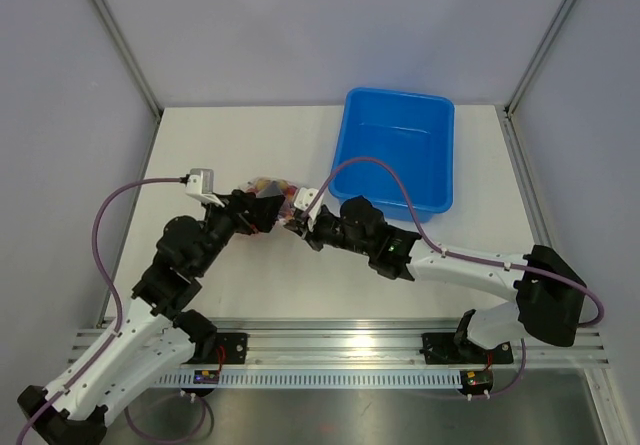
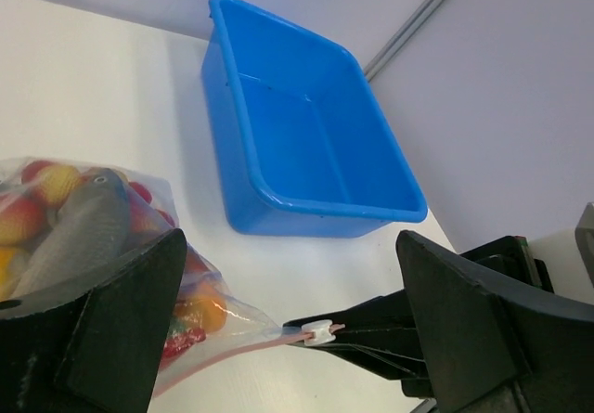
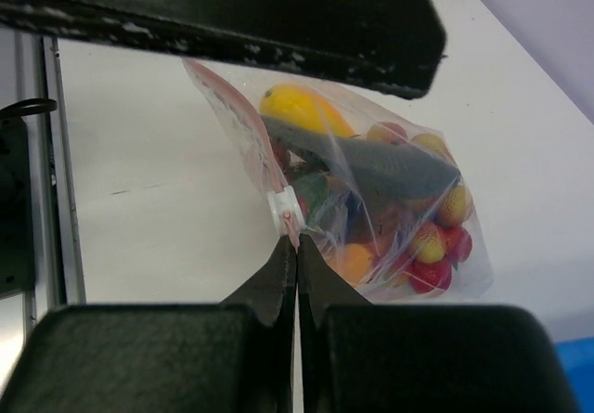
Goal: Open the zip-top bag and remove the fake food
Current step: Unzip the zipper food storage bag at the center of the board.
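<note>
The zip-top bag (image 3: pixel 371 190) is held up over the white table, clear and crinkly, its pink zipper strip (image 2: pixel 218 357) running to a white slider (image 3: pixel 283 207). The fake food is inside it: a grey fish (image 3: pixel 385 167), a yellow piece (image 3: pixel 297 111), and orange and red pieces (image 3: pixel 432 246). My right gripper (image 3: pixel 297 246) is shut on the strip's end just past the slider. My left gripper (image 2: pixel 289 238) stands wide open with the bag's corner between its fingers (image 2: pixel 111 329), touching nothing. From above, both grippers (image 1: pixel 262 210) (image 1: pixel 298 220) meet at the bag (image 1: pixel 272 187).
A blue plastic tub (image 1: pixel 398 157) stands at the back right of the table (image 1: pixel 240 275), close behind my right arm. It also shows in the left wrist view as a blue tub (image 2: pixel 306 135) beyond the bag. Grey walls and metal frame posts surround the table.
</note>
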Controlling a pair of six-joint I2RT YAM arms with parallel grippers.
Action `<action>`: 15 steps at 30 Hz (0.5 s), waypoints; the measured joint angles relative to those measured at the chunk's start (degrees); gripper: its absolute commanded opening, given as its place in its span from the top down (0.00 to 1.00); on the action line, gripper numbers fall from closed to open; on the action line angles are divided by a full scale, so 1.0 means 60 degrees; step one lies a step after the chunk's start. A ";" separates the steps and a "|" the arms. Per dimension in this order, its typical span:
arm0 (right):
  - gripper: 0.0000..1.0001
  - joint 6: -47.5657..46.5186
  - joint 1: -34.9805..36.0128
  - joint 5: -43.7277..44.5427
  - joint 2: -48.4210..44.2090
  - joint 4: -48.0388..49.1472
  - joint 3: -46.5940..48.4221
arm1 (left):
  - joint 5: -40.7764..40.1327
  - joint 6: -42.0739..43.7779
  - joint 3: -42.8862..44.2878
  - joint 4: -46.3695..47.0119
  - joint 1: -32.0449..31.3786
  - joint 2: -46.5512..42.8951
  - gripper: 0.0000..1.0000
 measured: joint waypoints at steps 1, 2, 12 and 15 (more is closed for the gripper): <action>1.00 0.0051 0.0000 -0.0007 -0.0055 -0.0135 0.0047 | 0.0055 0.0062 -0.0025 0.0178 0.0000 0.0084 0.01; 1.00 0.0095 -0.0004 -0.0029 -0.0106 -0.0266 0.0076 | 0.0149 0.0149 -0.0080 0.0412 0.0000 0.0157 0.01; 1.00 0.0670 -0.0696 -0.1224 -0.0288 -0.1330 0.0313 | 0.1293 0.1446 -0.1005 0.2528 0.0000 -0.0157 0.01; 1.00 0.0845 -0.0976 -0.1672 -0.0477 -0.1413 0.0313 | 0.1537 0.1683 -0.1690 0.3541 0.0000 -0.0488 0.01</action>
